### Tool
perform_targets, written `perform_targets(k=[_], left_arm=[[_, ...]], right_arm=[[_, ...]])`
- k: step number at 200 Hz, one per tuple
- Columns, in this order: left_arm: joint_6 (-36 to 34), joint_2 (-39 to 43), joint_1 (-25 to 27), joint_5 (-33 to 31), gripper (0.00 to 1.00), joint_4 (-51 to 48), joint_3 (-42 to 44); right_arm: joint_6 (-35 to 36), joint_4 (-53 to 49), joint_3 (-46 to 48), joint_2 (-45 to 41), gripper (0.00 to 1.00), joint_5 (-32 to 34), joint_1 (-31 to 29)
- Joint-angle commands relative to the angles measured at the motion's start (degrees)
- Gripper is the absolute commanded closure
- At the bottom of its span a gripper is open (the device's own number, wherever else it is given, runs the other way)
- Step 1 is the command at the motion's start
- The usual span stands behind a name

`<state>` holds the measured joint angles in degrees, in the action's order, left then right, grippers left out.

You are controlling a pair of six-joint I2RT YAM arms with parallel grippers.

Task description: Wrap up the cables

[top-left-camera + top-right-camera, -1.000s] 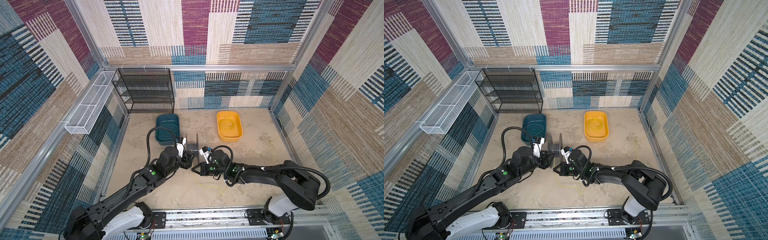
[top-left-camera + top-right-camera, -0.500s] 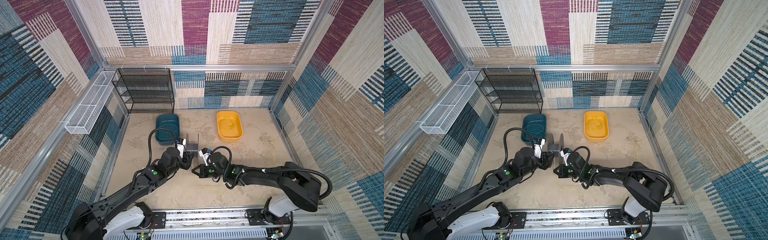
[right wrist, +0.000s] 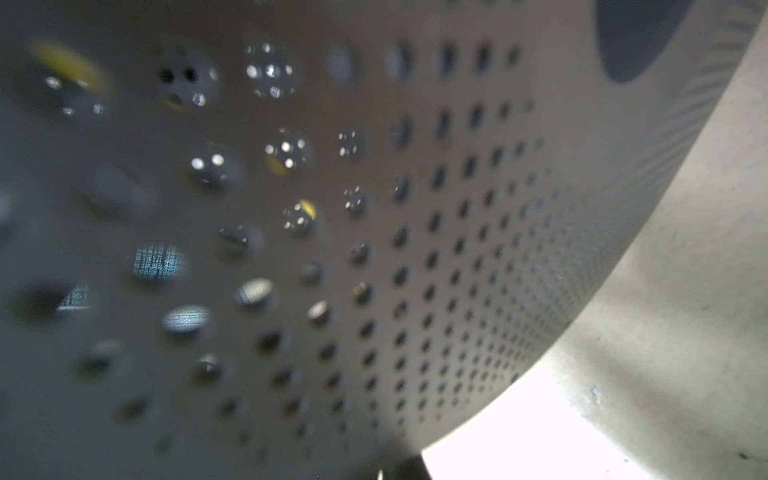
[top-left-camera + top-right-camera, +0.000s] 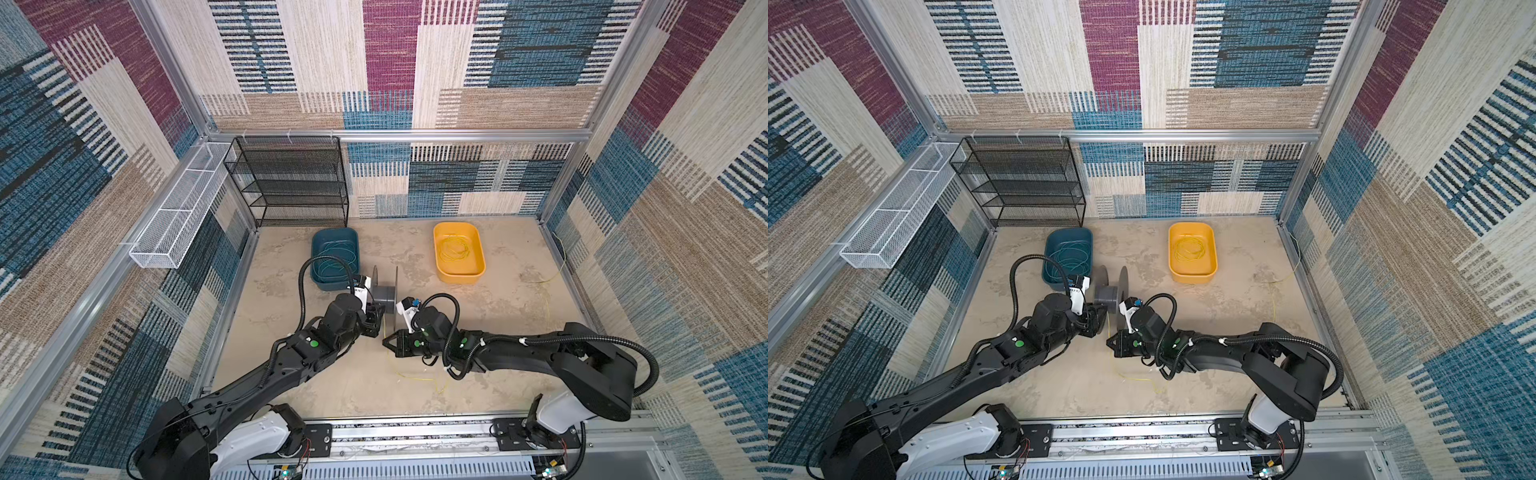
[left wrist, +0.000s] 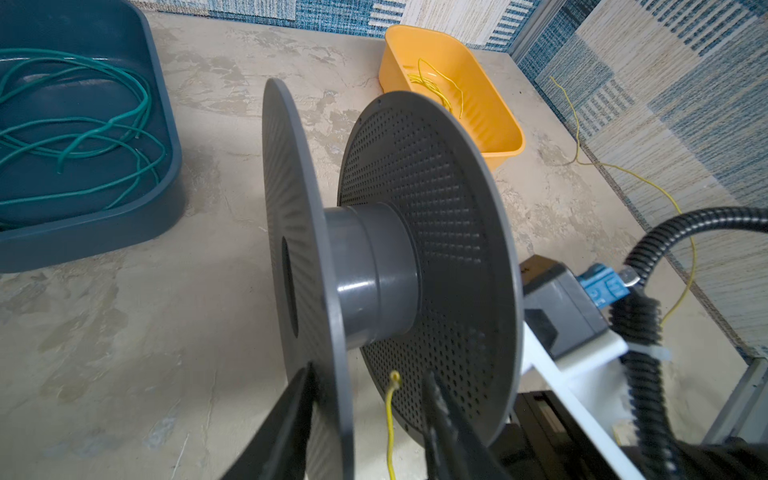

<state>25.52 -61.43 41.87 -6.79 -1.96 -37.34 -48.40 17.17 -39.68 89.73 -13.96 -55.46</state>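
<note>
A grey spool (image 4: 385, 291) (image 4: 1111, 294) stands on its rims mid-table. My left gripper (image 5: 365, 419) (image 4: 375, 323) is open; its fingers (image 5: 291, 415) straddle the solid flange (image 5: 291, 232) and the free end of a thin yellow cable (image 5: 392, 384), which rises between the flanges beside the perforated flange (image 5: 449, 249). My right gripper (image 4: 386, 341) (image 4: 1109, 343) is shut on that yellow cable just in front of the spool. The cable trails on over the floor (image 4: 415, 376). The right wrist view shows only the perforated flange (image 3: 415, 249), close and blurred.
A yellow tub (image 4: 478, 270) (image 4: 1212, 266) at the back right holds more looped yellow cable (image 4: 455, 249). A blue tub (image 4: 320, 282) behind the left arm holds green cable (image 5: 83, 137). Black wire shelves (image 4: 299, 183) stand at the back left. Yellow cable runs along the right wall (image 4: 547, 309).
The left gripper's jaws have narrowed around the spool's flange and the cable end. Both arms have hardly moved.
</note>
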Motion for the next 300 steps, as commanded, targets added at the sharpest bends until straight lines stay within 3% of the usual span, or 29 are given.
perform_targets(k=[1,95,127,183,205,300], left_arm=[[1.56,-0.27,0.24,2.74,0.6,2.63,-0.1],[3.84,-1.24,0.44,3.23,0.63,3.87,-0.2],[3.66,-1.15,0.44,2.67,0.78,3.65,-0.01],[3.66,-0.8,0.44,2.83,0.9,4.22,0.32],[3.47,-0.62,0.42,2.79,1.0,4.34,0.25],[1.99,1.08,0.8,2.55,1.0,3.71,-0.73]], right_arm=[[1.41,1.73,-0.66,0.27,1.0,-1.07,-0.52],[2.17,-0.52,-3.07,2.28,1.0,2.53,-2.8],[2.17,-0.21,-3.1,2.54,1.0,2.12,-2.8],[2.08,0.63,-3.17,3.01,1.0,1.38,-2.77],[1.96,0.86,-3.13,3.12,1.0,1.11,-2.8],[1.91,2.42,-2.33,2.73,0.98,0.19,-2.75]])
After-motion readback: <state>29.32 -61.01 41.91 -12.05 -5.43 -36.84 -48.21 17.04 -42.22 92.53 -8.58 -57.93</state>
